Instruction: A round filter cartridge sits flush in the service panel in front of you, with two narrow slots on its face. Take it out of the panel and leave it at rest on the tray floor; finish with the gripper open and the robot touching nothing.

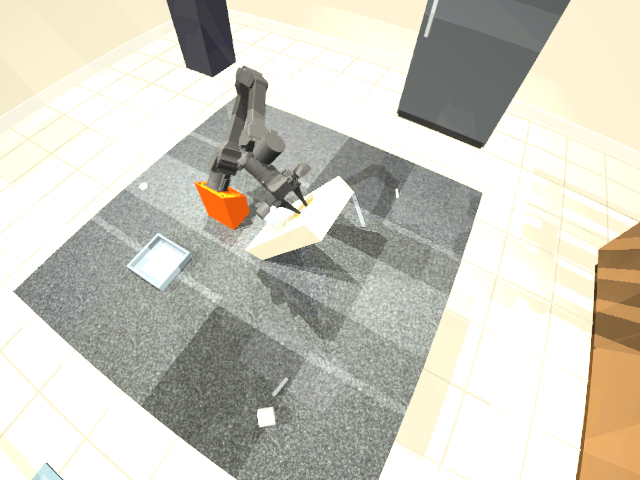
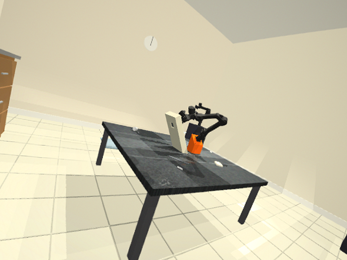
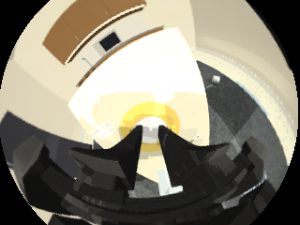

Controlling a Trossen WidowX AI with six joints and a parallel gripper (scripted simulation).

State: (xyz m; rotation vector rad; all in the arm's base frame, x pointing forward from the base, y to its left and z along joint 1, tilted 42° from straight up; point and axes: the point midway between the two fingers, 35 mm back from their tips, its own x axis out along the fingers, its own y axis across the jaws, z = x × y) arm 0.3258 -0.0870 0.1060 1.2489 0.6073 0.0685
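The cream service panel (image 1: 326, 210) (image 2: 175, 135) (image 3: 145, 75) stands tilted on the table, with a yellow ring (image 3: 127, 126) on its face. The pale round cartridge (image 3: 151, 136) shows inside this ring, partly covered by the fingers; its slots and how far it sits in or out of the panel cannot be made out. My gripper (image 1: 303, 208) (image 3: 150, 126) is at the panel face, shut on the cartridge, with one fingertip on each side of its middle. The light blue-grey tray (image 1: 177, 270) lies on the table, away from the gripper.
The orange base block (image 1: 223, 207) (image 2: 195, 145) stands between the tray and the panel's face side. A thin prop (image 1: 359, 209) is behind the panel. A white cube (image 1: 266, 416) and a small grey bar (image 1: 280, 386) lie far from the arm.
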